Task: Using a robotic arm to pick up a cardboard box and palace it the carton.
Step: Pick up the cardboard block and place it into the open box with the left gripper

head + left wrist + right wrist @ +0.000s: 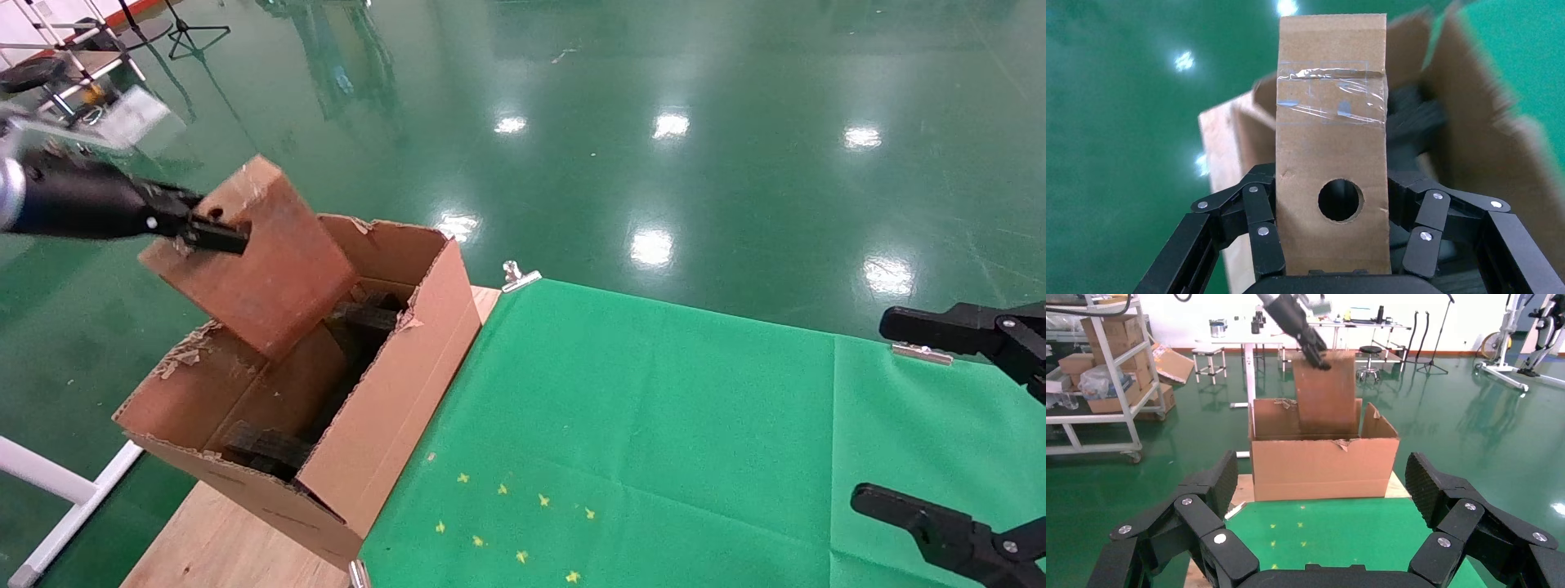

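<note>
nearest, at the right of the head view, the right gripper (940, 416) is seen hovering over the green cloth (654, 425), its two black fingers spread wide apart with nothing between them. in its own wrist view the same spread fingers (1208, 484) frame the scene beyond. small yellow marks (511, 523) are scattered on the cloth near its front edge, and the cloth is pinned at the back by a metal clip (519, 276).

beside the cloth, at the left end of the wooden table (221, 539), the carton (384, 408) is stood with its top open and its flap edges torn and ragged. black foam blocks (270, 449) are seen inside it along the bottom and at the far end.

above the carton, the cardboard box (261, 253) is held tilted, its lower end dipped into the carton's open top and its upper end raised toward the robot's left. it is pinched by the left gripper (208, 233) at the upper narrow edge. in the left wrist view the black fingers (1260, 214) are pressed against both broad faces of the box, and a round hole (1340, 200) and a strip of glossy tape (1330, 95) are shown on the narrow edge facing the camera.

farther off, the glossy green floor (695, 163) is spread behind the table, and shelving with boxes (1113, 361) is seen in the right wrist view.
</note>
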Available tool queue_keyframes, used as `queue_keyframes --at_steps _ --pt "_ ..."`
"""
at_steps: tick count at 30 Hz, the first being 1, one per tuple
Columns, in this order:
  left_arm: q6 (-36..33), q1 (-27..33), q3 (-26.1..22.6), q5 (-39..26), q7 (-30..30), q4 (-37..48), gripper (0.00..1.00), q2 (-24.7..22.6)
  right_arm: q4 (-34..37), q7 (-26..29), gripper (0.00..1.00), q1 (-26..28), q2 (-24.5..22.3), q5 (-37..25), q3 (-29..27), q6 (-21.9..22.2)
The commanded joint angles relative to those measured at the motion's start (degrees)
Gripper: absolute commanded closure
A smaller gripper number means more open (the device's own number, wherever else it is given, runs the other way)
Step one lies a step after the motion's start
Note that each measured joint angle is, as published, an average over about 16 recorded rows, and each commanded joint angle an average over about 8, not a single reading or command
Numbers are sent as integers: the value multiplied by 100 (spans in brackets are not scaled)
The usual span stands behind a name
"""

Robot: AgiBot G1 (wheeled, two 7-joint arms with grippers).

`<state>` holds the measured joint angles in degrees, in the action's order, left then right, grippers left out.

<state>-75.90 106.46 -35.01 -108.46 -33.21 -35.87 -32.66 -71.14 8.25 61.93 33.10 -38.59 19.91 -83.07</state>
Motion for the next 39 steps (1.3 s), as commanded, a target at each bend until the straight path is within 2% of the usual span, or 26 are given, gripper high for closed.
queue_keyframes --at_steps 1,7,12,24,39 --pt "250 -131 -68 -133 256 272 100 -43 0 0 0 0 0 0 0 0" --pt "806 -347 -145 -309 365 799 100 -256 0 0 0 0 0 0 0 0" --pt "1157 -417 -246 -552 177 1078 100 -429 0 0 0 0 0 0 0 0" --pt "1506 -414 -552 -1198 -552 1602 100 -799 0 0 0 0 0 0 0 0" --pt "2188 -951 -676 -1394 -756 2018 100 -1214 0 0 0 0 0 0 1 0"
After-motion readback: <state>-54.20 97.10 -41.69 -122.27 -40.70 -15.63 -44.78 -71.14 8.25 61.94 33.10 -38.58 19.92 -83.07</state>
